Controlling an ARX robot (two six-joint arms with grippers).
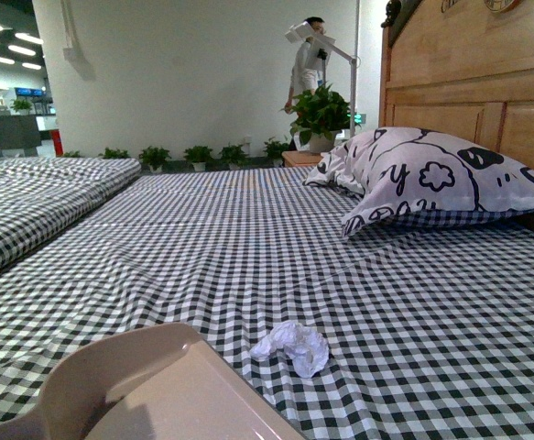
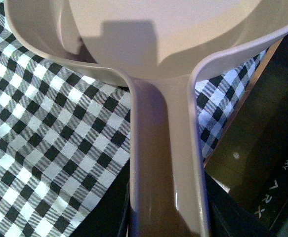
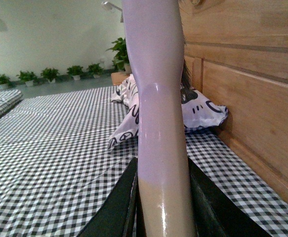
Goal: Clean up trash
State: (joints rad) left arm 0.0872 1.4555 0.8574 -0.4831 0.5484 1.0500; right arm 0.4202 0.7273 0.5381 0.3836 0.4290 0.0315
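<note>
The trash (image 1: 293,346), a small crumpled wad of white tissue, lies on the checked bed sheet (image 1: 248,238) near the front. Just left of it and slightly nearer, the pale pinkish dustpan (image 1: 157,390) fills the lower left of the front view. My left gripper (image 2: 166,217) is shut on the dustpan (image 2: 158,54) by its long handle, the pan held over the sheet. My right gripper (image 3: 163,207) is shut on the brush handle (image 3: 156,98), which points up and away; the bristles are hidden. Neither gripper shows in the front view.
A patterned white pillow (image 1: 431,179) leans at the wooden headboard (image 1: 468,82) on the right. A second checked bed (image 1: 38,197) lies to the left. Potted plants (image 1: 198,154) line the far wall, and a person (image 1: 305,64) stands behind.
</note>
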